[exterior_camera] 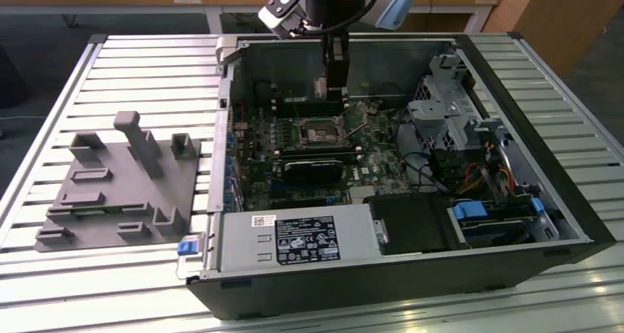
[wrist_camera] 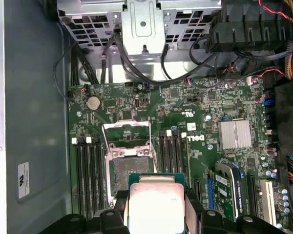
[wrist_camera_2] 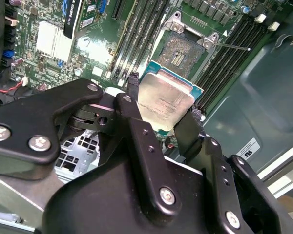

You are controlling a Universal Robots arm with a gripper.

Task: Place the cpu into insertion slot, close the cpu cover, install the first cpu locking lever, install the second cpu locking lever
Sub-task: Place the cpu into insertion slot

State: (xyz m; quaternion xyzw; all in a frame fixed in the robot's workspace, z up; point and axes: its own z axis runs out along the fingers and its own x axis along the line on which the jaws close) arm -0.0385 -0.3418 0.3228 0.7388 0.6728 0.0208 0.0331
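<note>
Slatted worktop carries the open computer case across the exterior view's lower middle. Farther back, at upper centre, the hand is clamped on the cpu, held over the green board near the bare insertion slot, whose cpu cover stands open.

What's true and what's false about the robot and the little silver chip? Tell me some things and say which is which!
1. The gripper is holding the cpu between its fingers. True.
2. The cpu already sits in the insertion slot. False: it is held up off the board, and the slot is bare.
3. The cpu cover is shut over the slot. False: it is swung open.
4. The computer case is open, so its green board shows. True.
5. A grey rack lies at the exterior view's left of the case. True.
</note>
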